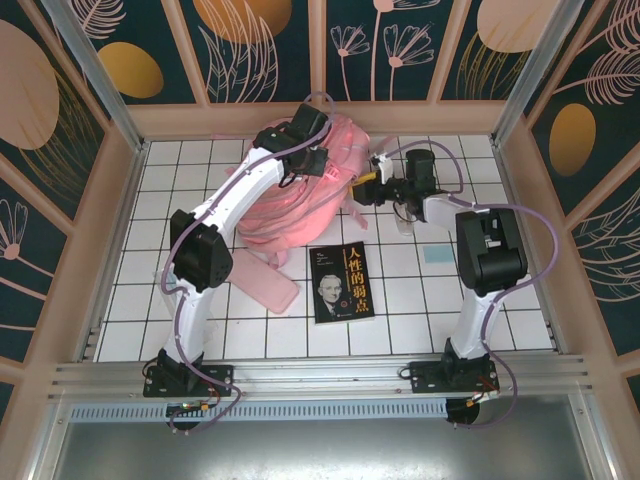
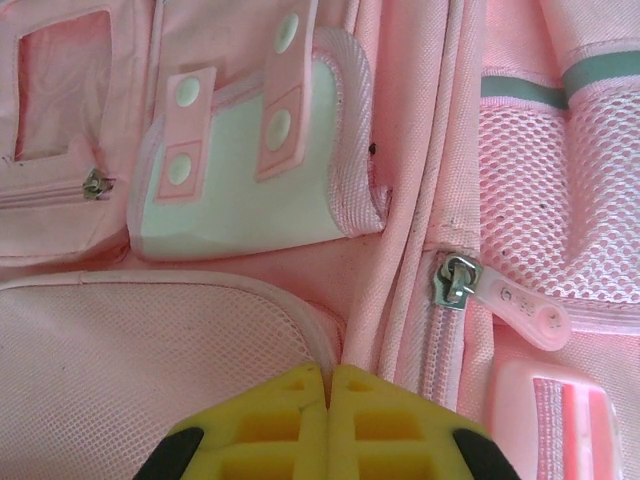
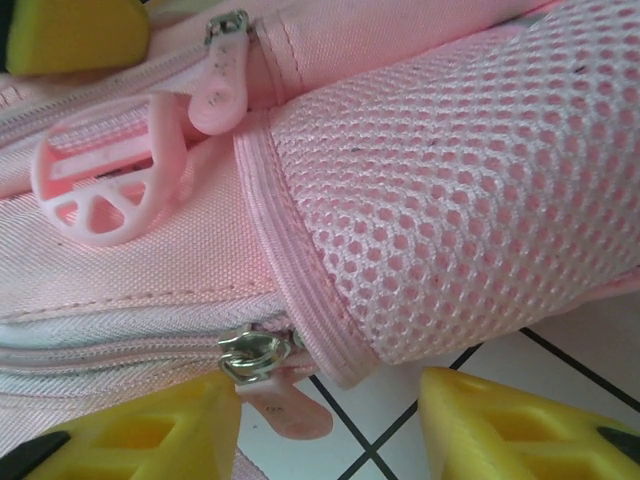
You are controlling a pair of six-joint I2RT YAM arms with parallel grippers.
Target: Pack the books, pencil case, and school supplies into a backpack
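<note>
The pink backpack point(image 1: 300, 205) lies at the back of the tiled table. My left gripper point(image 1: 318, 160) is down on its top; in the left wrist view the left gripper point(image 2: 328, 368) is shut, pinching the piped edge of a mesh pocket point(image 2: 150, 350). My right gripper point(image 1: 362, 190) is at the backpack's right side. There the right gripper point(image 3: 330, 400) is open, its yellow fingers either side of a pink zipper pull point(image 3: 290, 408) below the mesh side pocket point(image 3: 450, 200). The black book point(image 1: 340, 283) lies face up in front. The flat pink pencil case point(image 1: 272, 288) lies to its left.
A small pale-blue square point(image 1: 437, 255) sits on the tiles right of the book, near the right arm point(image 1: 485, 250). Wooden frame walls point(image 1: 110, 240) enclose the table. A second zipper pull point(image 2: 520, 310) and a ring-shaped pink tag point(image 3: 100, 190) hang on the backpack.
</note>
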